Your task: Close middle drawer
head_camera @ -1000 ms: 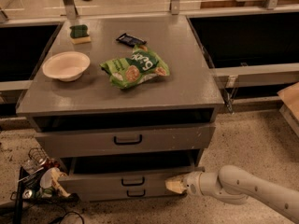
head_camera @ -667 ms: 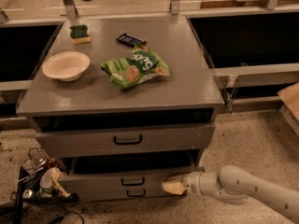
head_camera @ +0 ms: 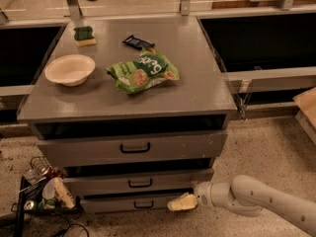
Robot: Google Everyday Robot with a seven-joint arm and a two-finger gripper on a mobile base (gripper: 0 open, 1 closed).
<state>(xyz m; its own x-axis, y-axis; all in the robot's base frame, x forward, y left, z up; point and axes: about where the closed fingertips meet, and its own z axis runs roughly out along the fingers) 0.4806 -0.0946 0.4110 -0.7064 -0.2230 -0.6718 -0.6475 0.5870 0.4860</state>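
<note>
Camera view, gripper (head_camera: 178, 202) just under middle drawer (head_camera: 163, 180), possibly touching

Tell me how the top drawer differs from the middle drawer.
The top drawer has a taller front than the middle drawer. The top drawer's black handle is larger than the middle drawer's. The gripper sits just below the middle drawer's right end, far from the top drawer. Both are grey, with a dark gap above each front.
</note>
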